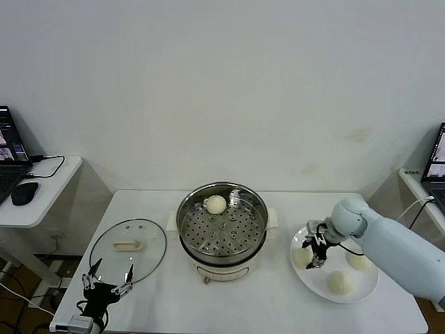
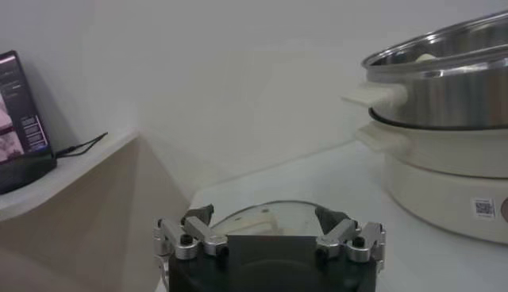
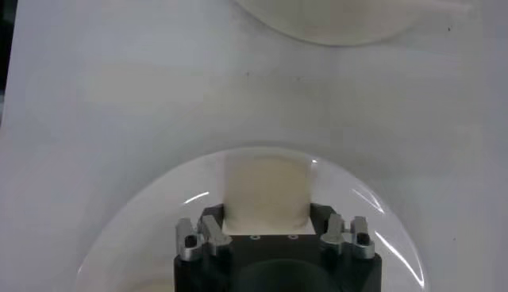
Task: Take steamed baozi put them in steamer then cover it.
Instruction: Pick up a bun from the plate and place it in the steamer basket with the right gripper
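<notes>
The steamer (image 1: 222, 229) stands mid-table with one baozi (image 1: 216, 204) on its perforated tray at the back. Three baozi lie on a white plate (image 1: 361, 292) at the right. My right gripper (image 1: 316, 252) is down on the plate, closing on the left baozi (image 1: 301, 256). In the right wrist view its fingers (image 3: 213, 230) are at both sides of that baozi (image 3: 266, 186), which rests on the plate. The other two baozi (image 1: 359, 261) (image 1: 338, 280) lie beside it. The glass cover (image 1: 128, 249) lies flat left of the steamer. My left gripper (image 1: 108, 278) is open and empty at the cover's near edge.
A side table with a laptop and mouse (image 1: 23, 193) stands at the far left. Another laptop (image 1: 434, 167) is at the far right. In the left wrist view the steamer (image 2: 444, 87) rises beyond the cover (image 2: 294, 210).
</notes>
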You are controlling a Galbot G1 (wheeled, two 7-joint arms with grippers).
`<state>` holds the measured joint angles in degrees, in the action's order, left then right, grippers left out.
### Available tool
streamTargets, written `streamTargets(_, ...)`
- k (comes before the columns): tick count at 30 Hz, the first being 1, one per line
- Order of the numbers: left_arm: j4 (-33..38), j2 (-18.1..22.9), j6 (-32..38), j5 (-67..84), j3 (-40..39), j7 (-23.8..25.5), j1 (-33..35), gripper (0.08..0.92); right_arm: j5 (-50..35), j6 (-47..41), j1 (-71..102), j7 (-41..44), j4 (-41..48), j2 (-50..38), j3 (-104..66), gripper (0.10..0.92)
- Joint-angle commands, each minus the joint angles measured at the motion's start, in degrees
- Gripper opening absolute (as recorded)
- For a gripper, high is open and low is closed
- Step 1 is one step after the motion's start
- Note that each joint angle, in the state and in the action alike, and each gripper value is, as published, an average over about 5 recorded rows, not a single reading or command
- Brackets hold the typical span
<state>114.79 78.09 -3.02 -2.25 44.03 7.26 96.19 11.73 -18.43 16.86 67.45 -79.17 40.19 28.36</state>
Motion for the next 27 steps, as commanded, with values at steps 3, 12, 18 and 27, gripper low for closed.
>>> streamTargets(3,0.1,0.0,0.0,0.0,-0.2,0.0,0.0,0.823,-1.1,-0.3,-2.7,2.3,-1.9,-2.5,-0.5,0.621)
streamTargets(12,0.5,0.3,0.3,0.0,-0.3,-0.2,-0.6,0.823,-7.6,-1.1,-19.4,8.1,-7.2,-8.5,5.3,0.619)
streamTargets(18,1.6,0.0,0.3,0.2,-0.5,-0.2,-0.6,0.823,-14.5,-3.6,-33.2,9.6,-6.7,-4.6,11.4,0.619)
streamTargets(27,4.3,0.8,0.2,-0.1,-1.4,-0.5,0.2,0.823,-23.6,-8.9,-45.0,9.6,-5.2,6.1,21.6,0.619)
